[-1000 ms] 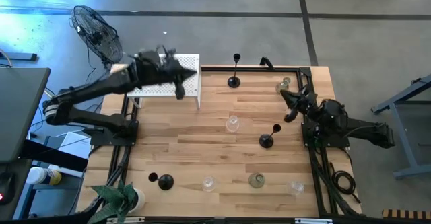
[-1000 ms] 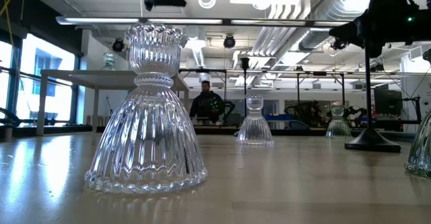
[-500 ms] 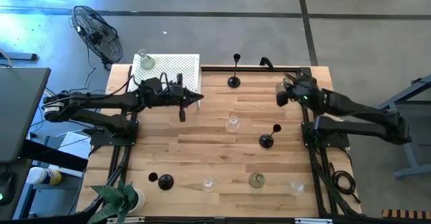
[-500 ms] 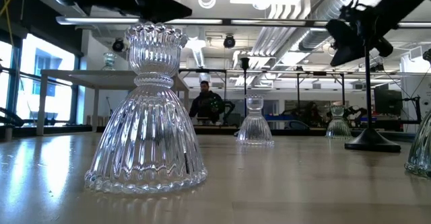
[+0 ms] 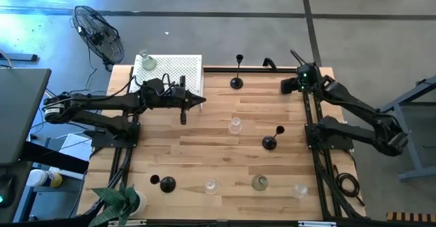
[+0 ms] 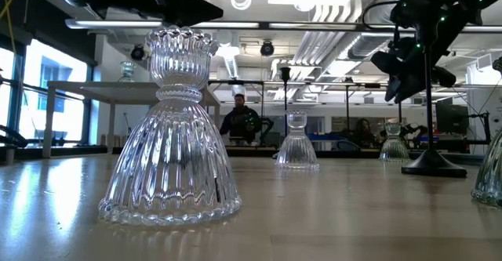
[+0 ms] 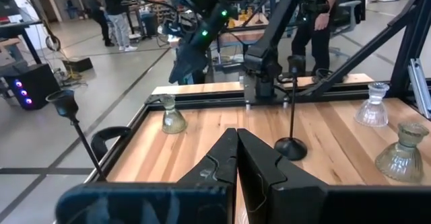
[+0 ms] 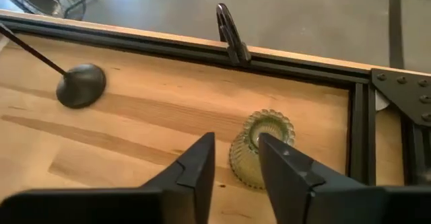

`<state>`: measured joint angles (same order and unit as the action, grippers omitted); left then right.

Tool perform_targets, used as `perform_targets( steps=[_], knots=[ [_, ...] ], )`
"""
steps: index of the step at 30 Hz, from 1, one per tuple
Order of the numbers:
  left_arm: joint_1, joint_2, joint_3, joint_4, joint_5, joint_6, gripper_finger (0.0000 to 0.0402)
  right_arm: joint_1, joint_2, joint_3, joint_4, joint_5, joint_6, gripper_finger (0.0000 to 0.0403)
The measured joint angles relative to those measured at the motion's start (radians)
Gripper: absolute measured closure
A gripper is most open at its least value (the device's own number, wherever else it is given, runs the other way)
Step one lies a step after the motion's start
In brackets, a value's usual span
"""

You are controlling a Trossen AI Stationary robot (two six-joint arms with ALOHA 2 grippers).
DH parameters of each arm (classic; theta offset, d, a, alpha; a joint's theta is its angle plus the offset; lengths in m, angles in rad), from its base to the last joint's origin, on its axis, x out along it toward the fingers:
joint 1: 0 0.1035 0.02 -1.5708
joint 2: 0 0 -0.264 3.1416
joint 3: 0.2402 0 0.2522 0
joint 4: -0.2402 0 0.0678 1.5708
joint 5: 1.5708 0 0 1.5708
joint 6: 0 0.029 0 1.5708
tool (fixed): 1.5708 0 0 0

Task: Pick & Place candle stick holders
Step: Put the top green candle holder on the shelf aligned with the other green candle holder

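- Overhead, the right gripper [image 5: 289, 85] hovered at the table's [image 5: 204, 128] far right corner, fingers [image 8: 195, 163] parted above a small glass candle holder [image 8: 261, 146] but not gripping it.
- The left gripper [image 5: 197, 100] hung over the table's left half just beside the white perforated stand [image 5: 178, 70], fingers [image 7: 225, 160] pressed together and empty.
- One glass holder [image 5: 144, 60] sat on that stand.
- Three black holders [image 5: 236, 73] [image 5: 271, 140] [image 5: 165, 183] stood well apart on the table, with four more glass ones [image 5: 235, 125] [image 5: 210, 185] [image 5: 259, 182] [image 5: 300, 189] scattered mid-table and along the near edge.
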<state>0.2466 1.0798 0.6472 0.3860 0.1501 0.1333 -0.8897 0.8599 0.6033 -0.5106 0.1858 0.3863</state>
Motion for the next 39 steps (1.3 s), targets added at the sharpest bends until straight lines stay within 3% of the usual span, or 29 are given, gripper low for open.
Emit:
perform_targets(
  steps=[4, 9, 14, 19, 32, 39],
  knots=[
    [0.0, 0.0, 0.0, 0.0, 0.002, 0.0, 0.0399, -0.026, 0.021, 0.0, 0.004, 0.007, -0.002, 0.0233],
    [0.0, 0.0, 0.0, 0.0, 0.024, -0.002, 0.0399, 0.01, 0.081, 0.0, 0.03, 0.098, 0.031, 0.0161],
    [0.0, 0.0, 0.0, -0.007, 0.024, -0.002, 0.0399, 0.026, 0.153, 0.0, 0.041, 0.144, 0.056, 0.0128],
    [0.0, 0.0, 0.0, -0.027, 0.024, -0.002, 0.0399, 0.026, 0.212, 0.0, 0.077, 0.199, 0.068, 0.0126],
    [0.0, 0.0, 0.0, -0.031, 0.026, -0.005, 0.0399, -0.003, 0.382, 0.0, 0.164, 0.195, 0.075, 0.013],
    [0.0, 0.001, 0.0, -0.049, 0.026, -0.007, 0.0399, -0.007, 0.404, 0.0, 0.177, 0.177, 0.066, 0.0191]
  ],
)
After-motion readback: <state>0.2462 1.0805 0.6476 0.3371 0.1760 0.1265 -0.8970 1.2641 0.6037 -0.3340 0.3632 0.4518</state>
